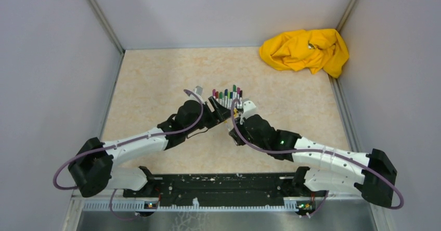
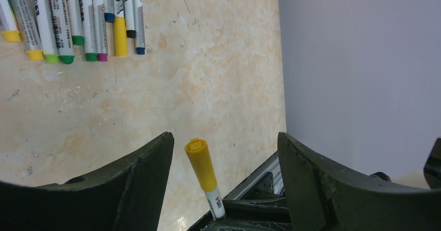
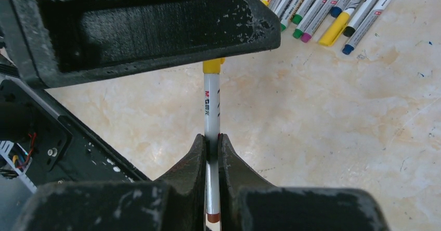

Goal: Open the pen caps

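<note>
**A:** Pen caps [image 2: 119, 36]: are any off yet?

**B:** None that I can see. No loose cap lies on the table [image 2: 208, 69], and the row of pens [image 3: 333, 7] looks untouched.

**A:** And the one in hand?

**B:** The right gripper [image 3: 210, 137] is clamped tight on a pen [image 3: 210, 106] by its white barrel. The pen's yellow cap [image 2: 201, 163] sits inside the left gripper [image 2: 224, 137], whose fingers [image 2: 130, 184] stand wide apart and touch neither side.

**A:** So what's left?

**B:** Everything, I'd judge. Pinch that cap, pull it, then do the whole row.
</note>
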Controlling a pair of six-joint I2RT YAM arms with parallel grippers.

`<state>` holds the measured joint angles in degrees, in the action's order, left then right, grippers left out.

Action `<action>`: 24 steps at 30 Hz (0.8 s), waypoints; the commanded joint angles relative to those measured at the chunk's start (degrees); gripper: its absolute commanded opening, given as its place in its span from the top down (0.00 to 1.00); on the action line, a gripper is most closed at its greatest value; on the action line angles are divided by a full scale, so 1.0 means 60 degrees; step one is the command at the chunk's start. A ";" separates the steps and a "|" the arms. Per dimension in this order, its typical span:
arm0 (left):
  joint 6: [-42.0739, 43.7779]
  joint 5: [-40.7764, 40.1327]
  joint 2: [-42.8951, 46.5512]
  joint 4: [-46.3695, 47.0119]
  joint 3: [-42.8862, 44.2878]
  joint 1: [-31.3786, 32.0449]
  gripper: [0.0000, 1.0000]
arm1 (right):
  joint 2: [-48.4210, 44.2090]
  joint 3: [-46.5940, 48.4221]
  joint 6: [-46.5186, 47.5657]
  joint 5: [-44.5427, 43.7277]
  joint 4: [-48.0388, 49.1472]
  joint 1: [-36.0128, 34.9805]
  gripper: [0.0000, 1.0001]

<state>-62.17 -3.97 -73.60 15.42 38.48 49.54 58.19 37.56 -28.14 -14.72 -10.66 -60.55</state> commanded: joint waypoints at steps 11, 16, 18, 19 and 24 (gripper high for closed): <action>-0.0323 -0.0494 0.0325 0.0139 -0.0286 0.0300 0.28 | -0.0310 -0.0186 -0.0139 -0.0158 0.0781 -0.0249 1.00; -0.0312 -0.0614 0.0541 0.0089 -0.0384 0.0327 0.37 | -0.0359 -0.0238 -0.0149 -0.0138 0.0823 -0.0268 1.00; -0.0304 -0.0641 0.0644 0.0054 -0.0418 0.0342 0.40 | -0.0382 -0.0240 -0.0146 -0.0131 0.0825 -0.0286 1.00; -0.0291 -0.0648 0.0690 0.0029 -0.0427 0.0353 0.41 | -0.0383 -0.0232 -0.0142 -0.0131 0.0835 -0.0300 1.00; -0.0268 -0.0740 0.0861 -0.0150 -0.0471 0.0371 0.48 | -0.0335 -0.0167 -0.0130 -0.0096 0.0868 -0.0363 1.00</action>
<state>-62.37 -6.59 -70.02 15.09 36.38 51.24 57.36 35.97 -28.64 -15.18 -8.14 -61.67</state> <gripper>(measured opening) 0.543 0.033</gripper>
